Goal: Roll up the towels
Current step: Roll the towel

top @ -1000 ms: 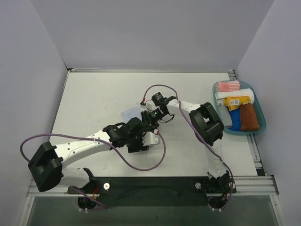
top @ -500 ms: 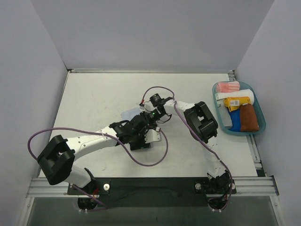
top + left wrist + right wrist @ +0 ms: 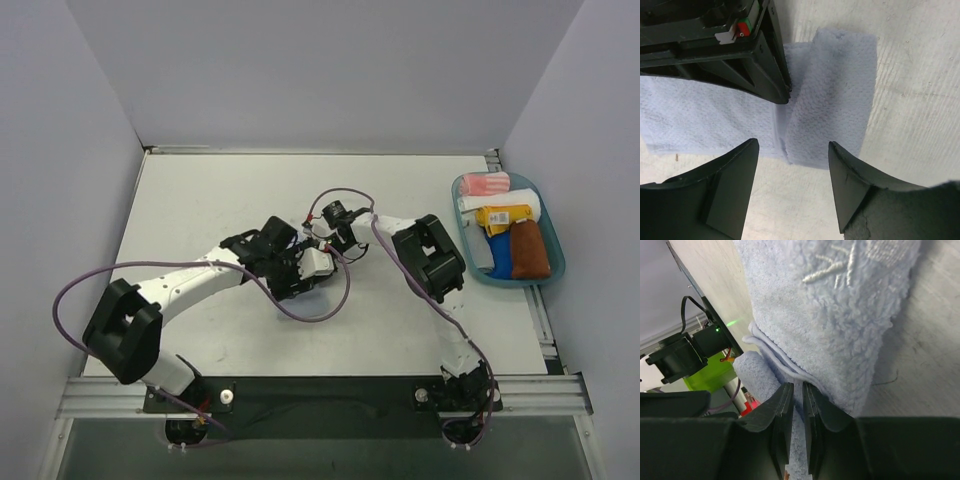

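Top view: the left arm (image 3: 190, 285) has been swung up to mid-table, right against the other arm, and the brown towel (image 3: 530, 250) is left in the tray (image 3: 518, 284). Left wrist: the blue towel (image 3: 840, 90) is seen flat on the table with one end flipped over, and the left claw (image 3: 792, 170) is held spread above it. Right wrist: the right claw (image 3: 796, 430) has been squeezed nearly together on the folded hem, so the roll looks barely started.

White arm links (image 3: 190, 285) with black joint housings — looping purple cables (image 3: 340, 194) — dark matte fingers (image 3: 720, 195).
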{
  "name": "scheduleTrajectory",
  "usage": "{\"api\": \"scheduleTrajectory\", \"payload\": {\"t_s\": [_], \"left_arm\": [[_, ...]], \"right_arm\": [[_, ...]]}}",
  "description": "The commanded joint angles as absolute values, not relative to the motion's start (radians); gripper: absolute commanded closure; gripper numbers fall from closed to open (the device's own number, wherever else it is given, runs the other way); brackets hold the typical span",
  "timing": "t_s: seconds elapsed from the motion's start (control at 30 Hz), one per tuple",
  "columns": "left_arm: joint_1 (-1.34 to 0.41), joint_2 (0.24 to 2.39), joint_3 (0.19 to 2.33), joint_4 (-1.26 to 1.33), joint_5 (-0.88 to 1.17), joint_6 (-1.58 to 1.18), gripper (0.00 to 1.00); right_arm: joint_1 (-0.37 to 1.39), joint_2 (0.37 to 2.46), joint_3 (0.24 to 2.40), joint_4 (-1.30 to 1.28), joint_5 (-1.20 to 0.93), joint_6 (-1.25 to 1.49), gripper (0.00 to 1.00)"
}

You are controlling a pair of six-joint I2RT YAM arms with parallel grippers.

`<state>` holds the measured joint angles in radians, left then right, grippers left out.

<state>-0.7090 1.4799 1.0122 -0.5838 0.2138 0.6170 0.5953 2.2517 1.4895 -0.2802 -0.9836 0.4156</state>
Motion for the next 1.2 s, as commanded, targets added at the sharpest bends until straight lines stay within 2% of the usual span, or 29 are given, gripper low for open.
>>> {"api": "scheduleTrajectory", "payload": {"t_s": [0.0,0.17,0.37,0.4,0.43,0.57,0.77,0.93,0.97,1.0,1.03,1.17], "left_arm": [[-0.696,1.516,1.069,-0.611,0.314,0.624,0.32],[-0.661,1.604,1.101,-0.606,0.328,0.609,0.35],[-0.63,1.634,1.088,-0.583,0.35,0.621,0.46],[-0.63,1.64,1.083,-0.583,0.359,0.624,0.49],[-0.629,1.641,1.08,-0.595,0.37,0.636,0.62],[-0.62,1.628,1.063,-0.633,0.399,0.643,0.82],[-0.594,1.6,1.04,-0.686,0.414,0.653,1.0],[-0.574,1.585,1.042,-0.701,0.408,0.653,1.0],[-0.569,1.583,1.054,-0.7,0.403,0.649,0.94],[-0.566,1.582,1.061,-0.699,0.406,0.634,0.76],[-0.561,1.582,1.071,-0.699,0.416,0.63,0.7],[-0.564,1.597,1.13,-0.699,0.442,0.606,0.6]], "right_arm": [[0.594,2.261,1.485,-0.33,-0.905,0.414,0.84],[0.589,2.27,1.489,-0.328,-0.911,0.416,0.85],[0.581,2.279,1.485,-0.331,-0.917,0.42,0.85],[0.578,2.281,1.488,-0.331,-0.917,0.422,0.85],[0.575,2.283,1.488,-0.331,-0.917,0.422,0.85],[0.565,2.281,1.483,-0.33,-0.916,0.419,0.85],[0.552,2.284,1.48,-0.33,-0.916,0.416,0.86],[0.552,2.281,1.473,-0.33,-0.917,0.416,0.86],[0.554,2.281,1.473,-0.33,-0.917,0.416,0.86],[0.554,2.281,1.474,-0.33,-0.917,0.419,0.86],[0.554,2.281,1.476,-0.33,-0.919,0.417,0.86],[0.554,2.286,1.476,-0.33,-0.922,0.419,0.86]]}}
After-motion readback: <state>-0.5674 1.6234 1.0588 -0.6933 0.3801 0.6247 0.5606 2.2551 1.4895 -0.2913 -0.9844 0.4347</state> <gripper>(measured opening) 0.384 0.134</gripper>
